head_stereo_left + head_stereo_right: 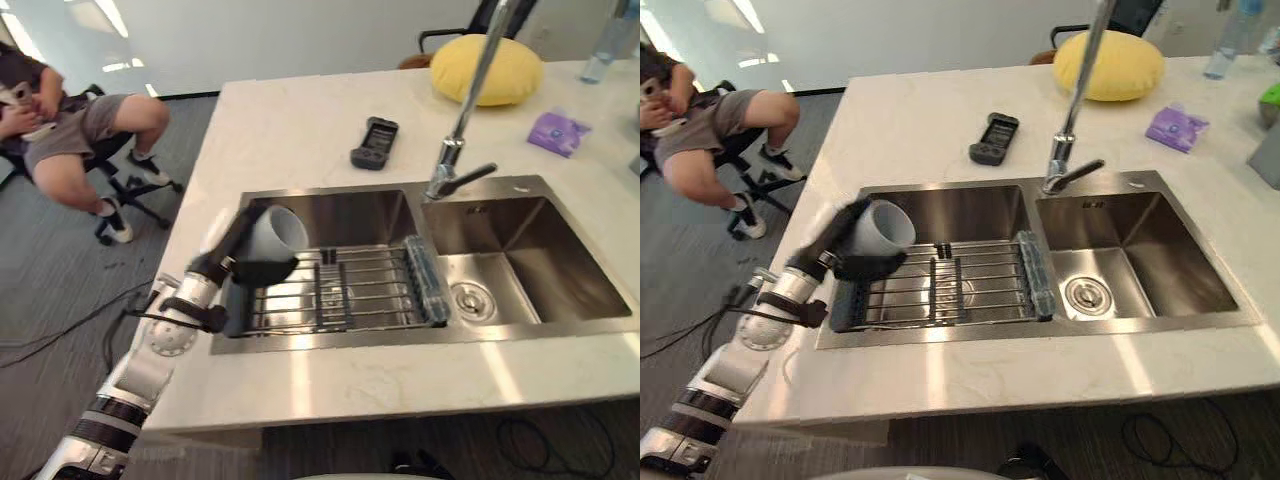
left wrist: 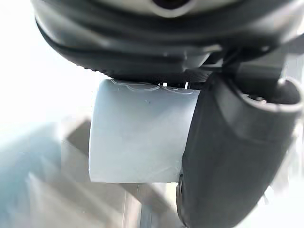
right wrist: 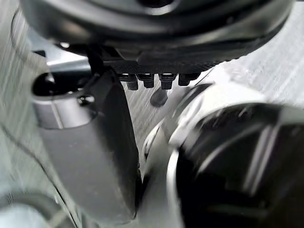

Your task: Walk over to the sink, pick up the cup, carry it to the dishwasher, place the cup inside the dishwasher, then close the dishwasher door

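Both eye views look steeply down from head height at the sink (image 1: pixel 340 215) and surface (image 1: pixel 300 130), sharing nearly everything. The left wrist view sits close behind the left hand (image 2: pixel 223 156) and cup (image 2: pixel 137 133). The right wrist view looks past the right hand (image 3: pixel 90 142) at the floor (image 3: pixel 280 52).

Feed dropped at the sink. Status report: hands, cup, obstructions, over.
Left robot hand shut on cup, tilted over the rack in the left basin. Right robot hand down by the floor, open. Faucet right of cup, not touching.
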### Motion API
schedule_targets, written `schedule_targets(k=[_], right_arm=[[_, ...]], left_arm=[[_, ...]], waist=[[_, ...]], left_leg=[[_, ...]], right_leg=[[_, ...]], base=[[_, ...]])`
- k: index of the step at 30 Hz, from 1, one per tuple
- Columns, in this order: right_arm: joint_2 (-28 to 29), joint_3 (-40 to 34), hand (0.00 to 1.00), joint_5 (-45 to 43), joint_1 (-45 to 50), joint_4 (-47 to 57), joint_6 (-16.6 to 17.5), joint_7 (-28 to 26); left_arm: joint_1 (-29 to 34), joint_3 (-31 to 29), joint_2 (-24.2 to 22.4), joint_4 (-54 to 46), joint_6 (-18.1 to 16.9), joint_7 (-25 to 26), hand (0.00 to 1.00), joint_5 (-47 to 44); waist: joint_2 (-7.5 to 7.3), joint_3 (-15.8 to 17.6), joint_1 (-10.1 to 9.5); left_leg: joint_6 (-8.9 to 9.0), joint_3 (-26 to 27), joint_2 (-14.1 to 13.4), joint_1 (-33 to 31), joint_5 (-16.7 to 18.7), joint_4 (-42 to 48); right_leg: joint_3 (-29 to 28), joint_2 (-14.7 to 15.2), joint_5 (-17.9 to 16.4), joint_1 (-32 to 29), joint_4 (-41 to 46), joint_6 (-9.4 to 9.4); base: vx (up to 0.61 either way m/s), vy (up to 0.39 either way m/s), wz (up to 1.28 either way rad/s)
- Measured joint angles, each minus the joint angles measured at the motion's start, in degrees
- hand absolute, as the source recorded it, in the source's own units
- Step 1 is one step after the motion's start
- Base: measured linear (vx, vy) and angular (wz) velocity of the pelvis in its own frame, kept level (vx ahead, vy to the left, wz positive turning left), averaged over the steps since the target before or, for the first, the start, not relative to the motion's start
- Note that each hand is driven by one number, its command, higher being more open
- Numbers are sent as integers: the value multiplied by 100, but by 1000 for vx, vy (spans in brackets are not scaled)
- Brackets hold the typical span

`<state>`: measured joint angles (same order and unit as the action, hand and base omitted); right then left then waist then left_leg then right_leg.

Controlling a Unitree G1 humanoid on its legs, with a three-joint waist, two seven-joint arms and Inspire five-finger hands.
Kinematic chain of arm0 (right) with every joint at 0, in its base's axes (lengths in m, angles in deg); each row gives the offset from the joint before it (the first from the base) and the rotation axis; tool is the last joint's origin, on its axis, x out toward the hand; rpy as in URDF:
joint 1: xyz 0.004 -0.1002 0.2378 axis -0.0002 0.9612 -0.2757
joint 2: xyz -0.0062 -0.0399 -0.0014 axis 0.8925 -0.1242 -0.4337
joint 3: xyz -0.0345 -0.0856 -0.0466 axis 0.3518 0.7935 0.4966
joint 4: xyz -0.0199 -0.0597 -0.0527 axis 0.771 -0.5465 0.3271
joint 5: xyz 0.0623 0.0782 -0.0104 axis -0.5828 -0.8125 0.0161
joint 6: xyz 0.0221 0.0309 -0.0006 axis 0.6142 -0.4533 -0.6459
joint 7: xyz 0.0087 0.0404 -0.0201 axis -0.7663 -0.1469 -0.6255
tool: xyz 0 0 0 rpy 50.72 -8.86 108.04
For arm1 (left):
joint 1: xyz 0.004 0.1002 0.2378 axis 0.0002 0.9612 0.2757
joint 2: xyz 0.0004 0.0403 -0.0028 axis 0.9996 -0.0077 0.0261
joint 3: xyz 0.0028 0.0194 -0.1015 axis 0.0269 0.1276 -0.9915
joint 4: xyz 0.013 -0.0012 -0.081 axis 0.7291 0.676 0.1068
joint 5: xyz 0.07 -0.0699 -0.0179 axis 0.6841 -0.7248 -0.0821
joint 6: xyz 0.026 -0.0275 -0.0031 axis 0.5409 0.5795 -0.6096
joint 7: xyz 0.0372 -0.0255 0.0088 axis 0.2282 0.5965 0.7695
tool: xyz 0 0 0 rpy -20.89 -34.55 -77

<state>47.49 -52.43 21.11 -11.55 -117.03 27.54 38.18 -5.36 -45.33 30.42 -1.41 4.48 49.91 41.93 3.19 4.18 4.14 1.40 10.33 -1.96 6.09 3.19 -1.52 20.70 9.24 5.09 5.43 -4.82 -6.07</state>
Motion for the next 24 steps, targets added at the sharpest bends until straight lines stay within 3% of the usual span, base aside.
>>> schedule_targets(k=[1,2,5,9,12,13,14,15,16,18,20,21,22,23,24], right_arm=[[-1,-43,100,48,-10,-2,0,-28],[-17,-164,100,256,-39,-15,0,-114],[-59,-327,100,589,-79,-107,-9,-253],[-174,-384,100,992,-222,-234,-11,-430],[-206,-540,100,1194,-311,-452,3,-446],[-198,-638,100,1195,-301,-533,9,-446],[-176,-681,100,1195,-279,-552,15,-442],[-130,-772,100,1187,-195,-556,19,-405],[-131,-771,100,1143,-85,-498,27,-417],[-166,-765,100,1128,-9,-467,53,-409],[-244,-753,100,1129,-2,-457,60,-375],[-251,-742,100,1088,-11,-379,79,-410],[-199,-735,100,1034,-16,-284,95,-436],[-191,-670,100,962,-96,-222,106,-491],[-181,-617,100,918,-118,-225,108,-494]], left_arm=[[83,-312,-5,-147,-3,44,0,-108],[334,-1065,-64,-467,-84,215,0,-351],[724,-1993,-171,-746,-256,484,0,-620],[1409,-2791,-451,-840,-394,557,0,-845],[1865,-3012,-824,-819,-391,513,0,-1137],[1951,-3019,-979,-814,-391,432,0,-1252],[1954,-3019,-1039,-815,-392,366,0,-1265],[1958,-3044,-1088,-808,-395,219,0,-1278],[1956,-3056,-1099,-798,-444,94,0,-1305],[1923,-3067,-1098,-805,-556,-78,0,-1448],[1866,-3120,-1095,-826,-617,-118,0,-1624],[1774,-3167,-1096,-811,-612,-48,0,-1753],[1599,-3149,-1108,-786,-611,-12,0,-1782],[1286,-2977,-1173,-730,-610,12,0,-1838],[1238,-2934,-1184,-730,-610,11,0,-1840]], waist=[[-21,-11,-68],[-28,-16,-214],[-37,-20,-522],[-38,-23,-901],[-30,-19,-1128],[-20,-18,-1134],[3,-3,-1121],[-30,-8,-1116],[-31,-9,-1082],[3,-8,-1017],[16,27,-1102],[-51,47,-1097],[-142,67,-1040],[-187,70,-779],[-199,61,-720]], left_leg=[[-2,-42,17,-34,-2,17],[0,-187,25,-132,-12,72],[3,-452,26,-230,-22,169],[39,-948,78,-444,-101,265],[69,-1232,140,-576,-381,93],[32,-1033,210,-658,-611,-83],[-108,-787,189,-700,-607,-189],[-229,-4,23,-768,-552,-168],[-242,997,-204,-839,-549,-20],[-289,2086,-456,-908,-580,330],[-392,2143,-327,-909,-492,380],[-408,2254,-227,-897,-331,396],[-369,2750,-262,-887,-137,558],[-362,3608,-418,-821,101,885],[-403,3762,-464,-796,76,961]], right_leg=[[28,19,-51,3,0,-11],[166,31,-81,16,0,-25],[428,24,-138,126,4,-15],[871,45,-282,187,138,-16],[1410,140,-540,191,450,31],[1796,240,-680,225,623,23],[2032,297,-702,289,670,-6],[2478,355,-651,421,691,-89],[2892,420,-646,569,731,-97],[3238,555,-658,712,945,-91],[3361,783,-771,739,1314,6],[3281,836,-929,775,1302,53],[3360,826,-956,946,1052,23],[3501,784,-888,1105,685,-97],[3505,795,-923,1124,684,-145]], base=[[-70,-43,53],[-56,-54,50],[-41,-50,49],[-57,-37,65],[-75,-29,101],[-112,22,152],[-135,75,179],[-73,141,200],[-43,122,197],[54,181,178],[66,284,103],[1,208,58],[1,168,116],[7,86,110],[2,175,138]])
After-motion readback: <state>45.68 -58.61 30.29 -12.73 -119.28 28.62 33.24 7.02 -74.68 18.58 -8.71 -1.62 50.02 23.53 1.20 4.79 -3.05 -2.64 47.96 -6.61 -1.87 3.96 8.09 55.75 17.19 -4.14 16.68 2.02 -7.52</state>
